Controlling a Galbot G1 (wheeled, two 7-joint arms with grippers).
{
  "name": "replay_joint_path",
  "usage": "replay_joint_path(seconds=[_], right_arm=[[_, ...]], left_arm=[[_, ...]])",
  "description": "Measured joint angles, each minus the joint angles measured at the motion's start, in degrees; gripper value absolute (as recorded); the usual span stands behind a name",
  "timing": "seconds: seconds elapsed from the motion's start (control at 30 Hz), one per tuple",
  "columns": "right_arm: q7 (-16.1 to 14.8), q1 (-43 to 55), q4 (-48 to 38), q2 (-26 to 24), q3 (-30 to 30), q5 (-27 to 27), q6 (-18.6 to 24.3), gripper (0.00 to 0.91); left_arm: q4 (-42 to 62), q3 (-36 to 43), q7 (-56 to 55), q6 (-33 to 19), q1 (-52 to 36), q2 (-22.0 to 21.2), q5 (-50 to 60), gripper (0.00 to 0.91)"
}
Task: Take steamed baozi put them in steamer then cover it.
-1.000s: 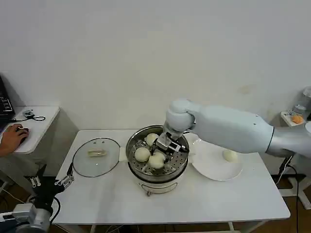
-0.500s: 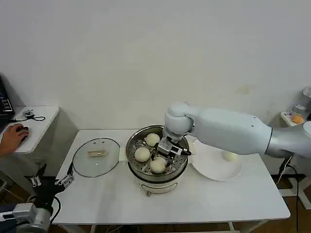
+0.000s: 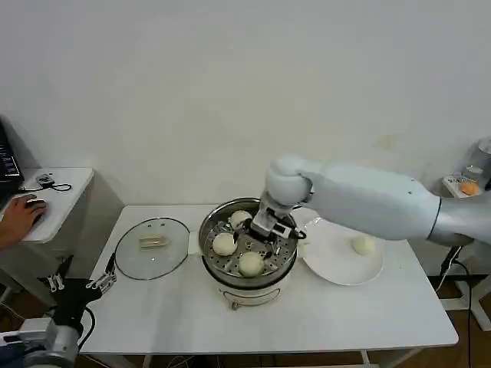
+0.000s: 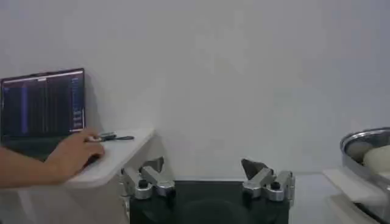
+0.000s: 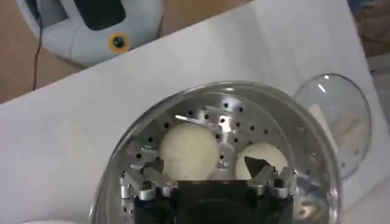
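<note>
Released since the earlier frame, the third bun (image 3: 251, 263) lies on the steamer (image 3: 247, 244) tray, below and clear of the raised right gripper's (image 3: 270, 234) spread fingers. Left gripper (image 3: 77, 285) waits open off the table.

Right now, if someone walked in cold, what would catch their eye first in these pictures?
The right gripper, open, hangs over the shiny steamer mid-table, where three baozi sit on the perforated tray. One more baozi lies on the white plate beside it, and the glass cover lies flat on the steamer's other side.
</note>
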Motion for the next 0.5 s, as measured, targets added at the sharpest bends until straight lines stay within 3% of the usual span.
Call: replay_joint_path(seconds=[0.27,0.5], right_arm=[[2.65,0.93,-1.26,-5.95,2.67,3.78,-7.01,0.907],[3.67,-0.38,-2.73,-14.14,3.78,3.61,-12.60,0.907]], left_arm=[[0.12,1.22,0.39,0.09,-0.73,0.67,0.28,0.907],[0.07,2.55,0.45,0.11,-1.41,1.21,0.57,0.907]])
